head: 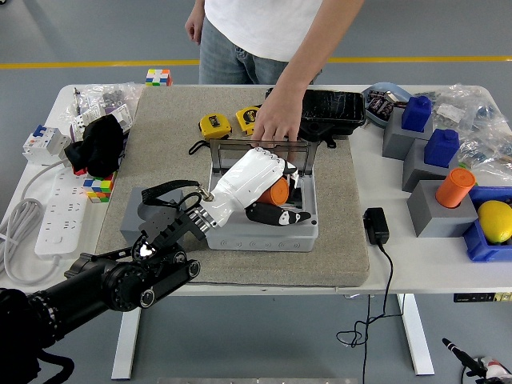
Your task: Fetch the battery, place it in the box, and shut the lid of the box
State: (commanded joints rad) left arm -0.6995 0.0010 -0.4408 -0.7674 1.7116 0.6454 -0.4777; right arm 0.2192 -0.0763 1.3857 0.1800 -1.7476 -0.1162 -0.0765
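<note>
The robot's left hand (254, 190), white-shelled with black fingers, reaches from the lower left over the grey box (264, 232) that sits on the beige mat (160, 144) in the middle of the white surface (416, 264); its fingers are clamped around the orange battery (276, 192), which it holds inside the box's open top, with the black fingertips (280, 216) lying low in the box just above the near wall. The box's clear lid (268, 152) stands tilted up at the far side, and a person's hand (276, 124) reaches down from the far edge and rests its fingers on the top rim of that lid. The person stands behind the surface in a white shirt and jeans. Just beyond the lid lie two yellow tape measures (214, 125) and a black pouch (332, 110). To the right of the mat a black power adapter (376, 226) lies with its cable trailing off the near edge, and farther right stand grey blocks carrying blue bottles (416, 112), an orange cylinder (454, 189) and a blue tray holding a lemon (496, 221). At the left are a white power strip (60, 210), a black cloth (100, 144) and two colourful cubes (158, 77). The right hand is partly in sight at the bottom right corner
</note>
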